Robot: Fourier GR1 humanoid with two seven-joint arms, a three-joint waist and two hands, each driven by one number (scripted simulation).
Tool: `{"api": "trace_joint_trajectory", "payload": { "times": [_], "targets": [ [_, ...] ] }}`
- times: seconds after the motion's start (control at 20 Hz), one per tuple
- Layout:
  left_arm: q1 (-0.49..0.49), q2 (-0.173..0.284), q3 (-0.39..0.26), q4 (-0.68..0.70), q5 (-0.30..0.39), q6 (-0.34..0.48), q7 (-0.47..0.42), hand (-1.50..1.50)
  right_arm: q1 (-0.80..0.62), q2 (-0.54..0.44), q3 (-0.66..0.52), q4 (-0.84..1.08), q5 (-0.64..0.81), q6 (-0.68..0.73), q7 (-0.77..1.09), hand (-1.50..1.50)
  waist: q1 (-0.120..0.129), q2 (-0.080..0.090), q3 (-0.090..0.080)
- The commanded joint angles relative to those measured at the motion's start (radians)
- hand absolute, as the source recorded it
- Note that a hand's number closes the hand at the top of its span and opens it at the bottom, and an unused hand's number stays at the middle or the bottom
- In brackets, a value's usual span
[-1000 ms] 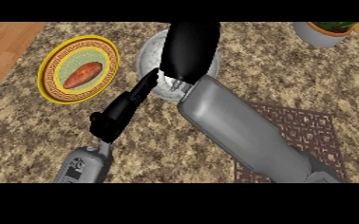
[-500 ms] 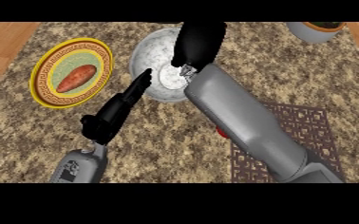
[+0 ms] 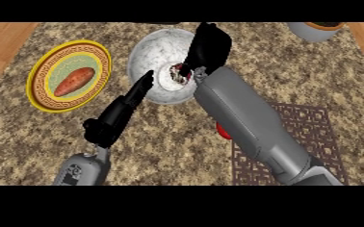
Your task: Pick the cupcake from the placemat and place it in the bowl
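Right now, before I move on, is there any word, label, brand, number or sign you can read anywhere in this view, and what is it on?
No readable text anywhere in the head view.
Left forearm: small light marks on a dark panel near the wrist, too blurred to read.
Plate: a patterned band round the rim, ornament only, no letters.
Placemat: a woven geometric pattern, no writing.
Bowl, cupcake and counter: nothing printed that I can see.
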Motion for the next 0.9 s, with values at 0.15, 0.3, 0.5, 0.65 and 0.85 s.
{"api": "trace_joint_trajectory", "payload": {
  "times": [0.15, 0.3, 0.5, 0.65, 0.85],
  "targets": [
    [0.003, 0.020, 0.023, -0.007, 0.004, -0.002, 0.032, 0.00, -0.068, 0.010, -0.010, 0.037, 0.034, -0.290, 0.121, -1.50, -0.028, -0.007, 0.000],
    [0.034, 0.018, 0.033, -0.003, 0.005, 0.005, -0.008, 0.00, -0.063, 0.010, -0.039, 0.024, 0.098, -0.395, 0.154, -1.50, -0.041, -0.011, -0.001],
    [0.068, 0.030, 0.042, -0.037, 0.020, -0.002, 0.006, 0.00, -0.022, 0.010, -0.129, -0.054, 0.137, -0.468, 0.182, -1.50, -0.083, -0.026, 0.000],
    [0.061, 0.028, 0.054, -0.024, 0.020, 0.007, 0.013, 0.00, 0.064, 0.010, -0.117, -0.116, 0.168, -0.533, 0.185, -1.50, -0.094, -0.026, 0.000],
    [0.092, 0.060, 0.090, -0.035, 0.029, 0.004, 0.010, 0.00, 0.217, 0.010, -0.144, -0.260, 0.236, -0.554, 0.189, -1.50, -0.133, -0.042, 0.000]
  ]
}}
